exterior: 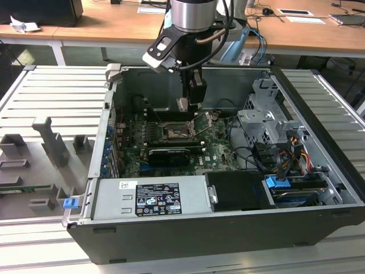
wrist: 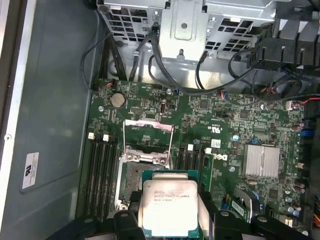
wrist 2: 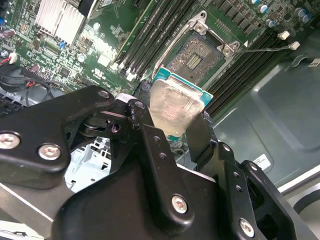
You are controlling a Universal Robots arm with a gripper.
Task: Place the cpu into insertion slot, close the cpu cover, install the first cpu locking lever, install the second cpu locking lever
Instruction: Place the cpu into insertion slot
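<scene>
My gripper is shut on the cpu, a flat silver-grey chip with a green edge, clamped between the two black fingers. The cpu hangs in the air above the green motherboard, partly over the insertion slot and apart from it. The insertion slot is a square dark socket with a metal rim and lies bare. The cpu cover, a thin silvery frame, stands raised at the socket's far side. Thin wire levers stick out beside the socket. In the exterior view the socket sits below the gripper.
The board lies inside an open computer case. Long black memory slots flank the socket. A silver heatsink, a drive cage with cable bundles and a power supply surround the board.
</scene>
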